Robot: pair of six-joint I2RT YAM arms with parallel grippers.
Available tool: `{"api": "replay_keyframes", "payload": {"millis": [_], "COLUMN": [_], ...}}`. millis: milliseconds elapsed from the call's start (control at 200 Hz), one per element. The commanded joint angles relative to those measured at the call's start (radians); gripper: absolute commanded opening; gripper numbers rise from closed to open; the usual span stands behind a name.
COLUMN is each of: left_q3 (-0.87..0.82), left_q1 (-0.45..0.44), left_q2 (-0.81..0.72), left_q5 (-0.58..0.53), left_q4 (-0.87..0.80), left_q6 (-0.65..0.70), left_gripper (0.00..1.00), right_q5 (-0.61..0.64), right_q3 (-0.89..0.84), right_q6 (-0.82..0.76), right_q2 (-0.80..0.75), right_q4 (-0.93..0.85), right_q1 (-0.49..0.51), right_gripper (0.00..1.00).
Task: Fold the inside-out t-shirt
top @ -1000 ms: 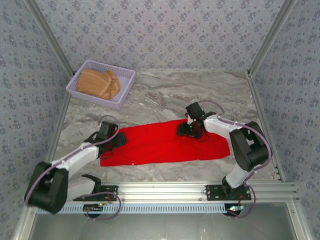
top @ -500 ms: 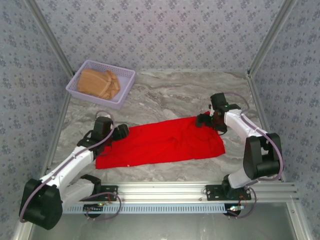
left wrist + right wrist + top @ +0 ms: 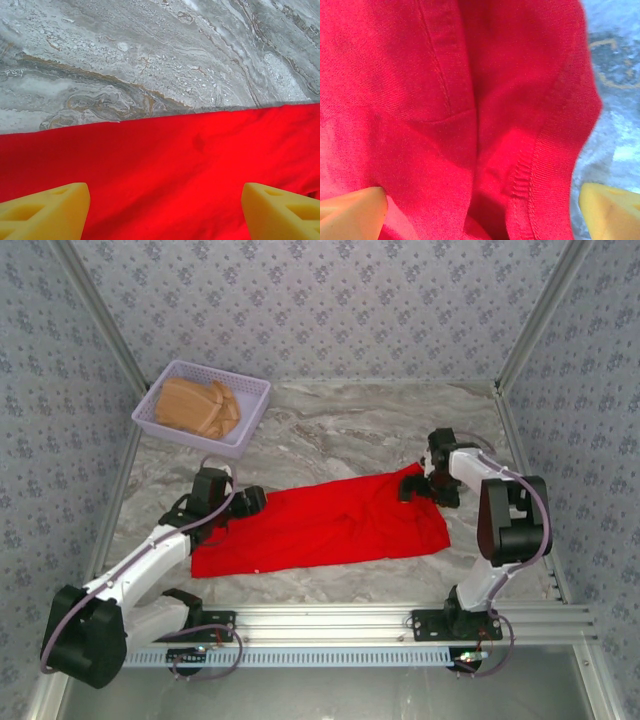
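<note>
The inside-out t-shirt (image 3: 320, 525) lies as a long bright red strip across the marble table, its white lettering hidden. My left gripper (image 3: 247, 502) sits at the shirt's far left edge. In the left wrist view it (image 3: 165, 212) is open, its yellow fingertips (image 3: 45, 210) wide apart well above smooth red cloth (image 3: 165, 150). My right gripper (image 3: 409, 486) is at the shirt's far right corner. In the right wrist view it (image 3: 482, 207) is open over bunched red cloth with a ribbed, stitched edge (image 3: 540, 165) between its fingers.
A lavender basket (image 3: 243, 388) holding a tan folded garment (image 3: 195, 405) stands at the back left. Bare marble table (image 3: 340, 425) stretches behind the shirt, and patterned walls enclose both sides. A metal rail (image 3: 330, 618) runs along the near edge.
My right gripper has moved from nearer the shirt's middle out to its far right corner, and the right end of the cloth has shifted. My left gripper has crept slightly right along the left end.
</note>
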Motion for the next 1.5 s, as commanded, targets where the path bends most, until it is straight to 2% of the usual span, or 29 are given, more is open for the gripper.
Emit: {"api": "replay_keyframes", "payload": {"millis": [0, 180, 365, 545, 759, 939, 1044, 1374, 1494], "left_q3": [0.023, 0.024, 0.025, 0.028, 0.027, 0.015, 0.015, 0.016, 0.043], "left_q1": [-0.005, -0.005, -0.005, -0.005, -0.005, -0.004, -0.005, -0.025, -0.054], "left_q2": [0.003, -0.005, -0.006, -0.005, 0.002, 0.01, 0.025, 0.066, 0.112], "left_q5": [0.011, 0.008, -0.007, -0.009, -0.017, -0.026, -0.021, 0.008, 0.036], "left_q4": [0.022, 0.016, 0.004, 0.0, -0.007, -0.035, -0.061, -0.088, -0.09], "left_q6": [0.023, 0.029, 0.04, 0.043, 0.054, 0.057, 0.051, 0.047, 0.06], "left_gripper": [0.8, 0.79, 0.8, 0.8, 0.8, 0.8, 0.79, 0.78, 0.78], "right_q5": [-0.027, -0.036, -0.036, -0.009, 0.005, 0.012, 0.128, 0.602, 0.734], "right_q3": [0.02, 0.001, -0.011, -0.016, -0.012, -0.015, -0.002, 0.124, 0.234], "right_q6": [-0.046, -0.043, -0.031, -0.017, -0.008, -0.001, 0.007, 0.024, 0.015], "right_q2": [0.033, 0.06, 0.062, 0.064, 0.082, 0.07, 0.046, 0.012, 0.011], "right_q4": [-0.021, -0.011, -0.017, -0.023, -0.014, -0.01, -0.072, -0.287, -0.34], "right_q1": [0.016, 0.033, 0.091, 0.134, 0.147, 0.145, 0.133, 0.035, -0.001], "right_gripper": [1.0, 0.94, 0.75, 0.62, 0.37, 0.07, 0.0, 0.0, 0.0]}}
